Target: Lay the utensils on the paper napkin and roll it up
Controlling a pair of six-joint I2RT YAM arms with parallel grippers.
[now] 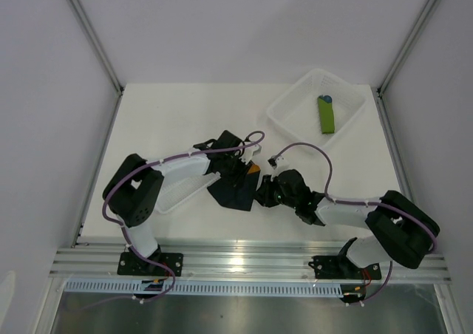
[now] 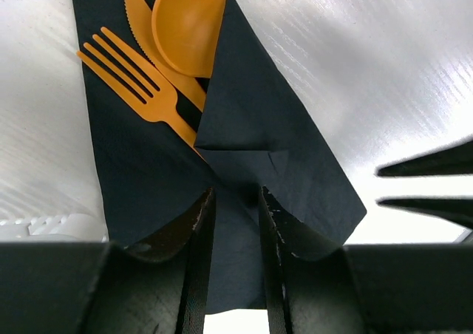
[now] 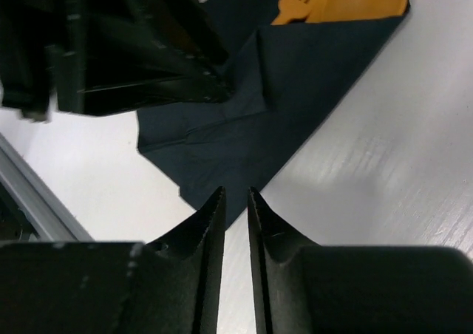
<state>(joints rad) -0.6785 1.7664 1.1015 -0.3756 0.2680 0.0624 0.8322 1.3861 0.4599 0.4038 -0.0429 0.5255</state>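
The black paper napkin [image 2: 251, 127] lies on the white table with its right side folded over the utensils. An orange fork [image 2: 137, 83], knife [image 2: 140, 20] and spoon [image 2: 188, 24] stick out at its far end, and their handles are hidden under the fold. My left gripper [image 2: 235, 193] stands over the napkin's near part, jaws a little apart, with dark paper showing between them. My right gripper [image 3: 236, 193] has its jaws a narrow gap apart at the napkin's [image 3: 244, 134] corner, and bare table shows through the gap. From above, the two grippers [image 1: 240, 168] [image 1: 264, 193] are close together at the napkin's near part.
A clear plastic bin [image 1: 295, 97] at the back right holds a green rolled bundle [image 1: 327, 114] with a blue tip. Another clear tray [image 1: 174, 197] lies under the left arm. White walls enclose the table on three sides.
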